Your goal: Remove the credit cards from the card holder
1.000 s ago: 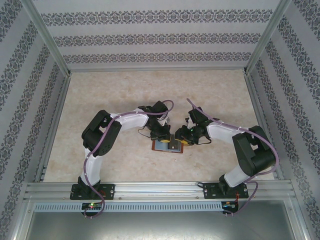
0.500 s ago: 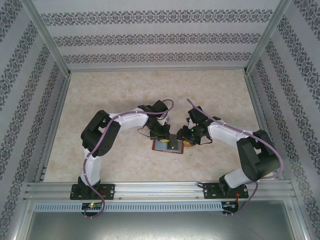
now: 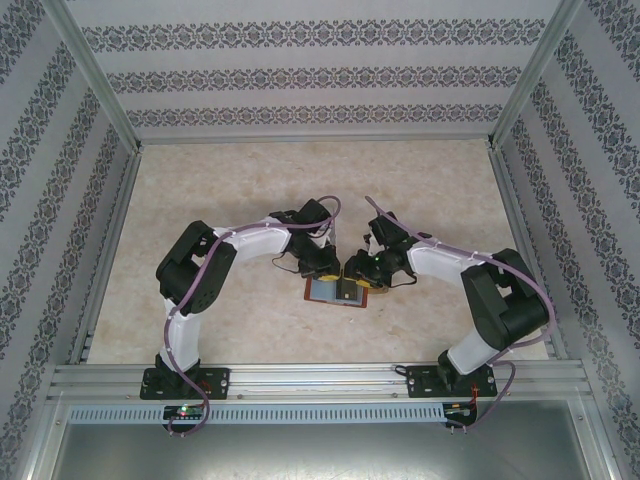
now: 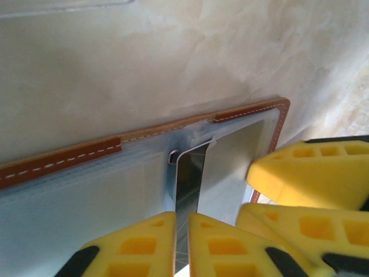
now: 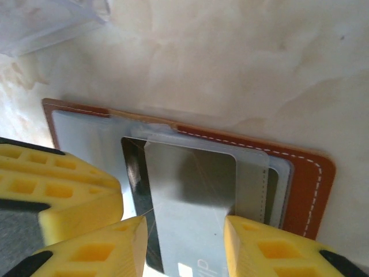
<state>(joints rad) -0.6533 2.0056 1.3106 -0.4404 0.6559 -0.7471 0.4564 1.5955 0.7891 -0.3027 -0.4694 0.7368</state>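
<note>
When the scene is counted from left to right, two grippers, one card holder and two credit cards can be made out. The single reddish-brown leather folding card holder [image 3: 335,292], lined with grey-blue pockets, is laid open and flat near the middle of the pale marbled table [image 3: 250,190]. Its two thin rectangular credit cards are found on the right-hand half: a dark, glossy card [image 5: 134,173] and a pale grey card [image 5: 190,190] which is laid partly over it.

The left gripper [image 3: 325,272] is placed at 11 o'clock from the card holder's centre, so the card holder is met at 5 o'clock from it. In the left wrist view its yellow fingers [image 4: 132,248] are set close together, and the slim gap between them is taken up by the dark, glossy card. Whether the pads are pressed on that card cannot be told.

The right gripper [image 3: 356,274] is placed at 1 o'clock from the card holder's centre, so the card holder is met at 7 o'clock from it. Its jaws are set apart, one at each long edge of the pale grey card, which is framed between them. Whether those edges are clasped cannot be told.

One corner of a clear plastic tray [image 5: 52,23] is seen at 11 o'clock in the right wrist view, apart from the card holder.
</note>
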